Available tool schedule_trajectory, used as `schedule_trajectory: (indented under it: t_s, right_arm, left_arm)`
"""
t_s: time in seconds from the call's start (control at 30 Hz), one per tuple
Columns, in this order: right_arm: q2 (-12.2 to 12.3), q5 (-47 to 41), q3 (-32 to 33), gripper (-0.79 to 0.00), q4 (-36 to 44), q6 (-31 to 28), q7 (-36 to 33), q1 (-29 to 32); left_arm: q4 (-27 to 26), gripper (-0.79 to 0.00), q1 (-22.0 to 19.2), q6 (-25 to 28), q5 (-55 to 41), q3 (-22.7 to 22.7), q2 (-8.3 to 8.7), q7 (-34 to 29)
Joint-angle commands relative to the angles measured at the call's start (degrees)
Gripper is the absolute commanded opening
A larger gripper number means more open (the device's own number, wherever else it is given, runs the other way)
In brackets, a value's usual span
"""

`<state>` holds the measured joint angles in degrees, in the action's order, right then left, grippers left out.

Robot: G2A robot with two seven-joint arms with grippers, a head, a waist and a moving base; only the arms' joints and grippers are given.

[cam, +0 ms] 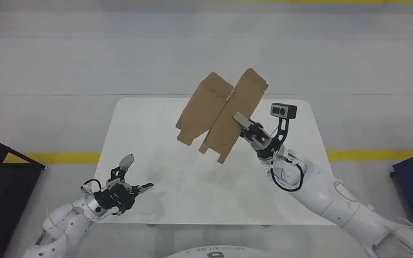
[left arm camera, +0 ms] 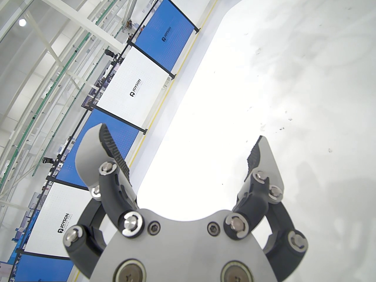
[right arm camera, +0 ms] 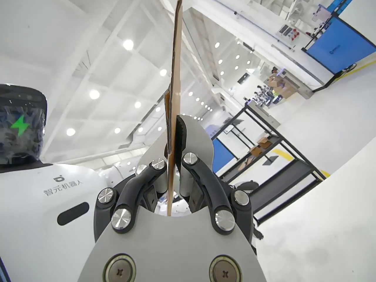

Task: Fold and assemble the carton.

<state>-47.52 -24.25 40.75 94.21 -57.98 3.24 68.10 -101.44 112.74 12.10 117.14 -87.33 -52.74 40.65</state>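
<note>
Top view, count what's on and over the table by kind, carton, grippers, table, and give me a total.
Carton: 1 (brown, flat, held above the table)
Grippers: 2 (right gripper shut on the carton, left gripper open over the table's near corner)
Table: 1 (white)
Total: 4

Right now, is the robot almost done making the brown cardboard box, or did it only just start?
Only just started. Done: the flat brown cardboard carton is up off the white table. In hand: the right gripper is shut on its edge; the left gripper is open and empty near the table's front corner. Left to do: the carton shows no box shape yet, so opening the sides and folding the flaps.
</note>
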Motion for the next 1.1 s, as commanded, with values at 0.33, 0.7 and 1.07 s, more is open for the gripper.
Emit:
schedule_trajectory:
  t_s: [0.33, 0.7, 1.07]
  right_arm:
    - [-0.2, -4.0, -0.1, -0.785, 1.4, 1.7, 1.6, 0.6]
    - [1.8, -41.4, 4.4, -0.785, 3.2, 7.5, -30.0, 2.8]
    - [2.3, -84.7, 13.0, -0.785, 2.2, 55.1, -62.0, 5.6]
  left_arm:
    - [0.0, 0.000, 0.0, 0.0, 0.0, 0.0, 0.00, 0.0]
    - [0.0, 0.000, 0.0, 0.0, 0.0, 0.0, 0.00, 0.0]
    - [0.0, 0.000, 0.0, 0.0, 0.0, 0.0, 0.00, 0.0]
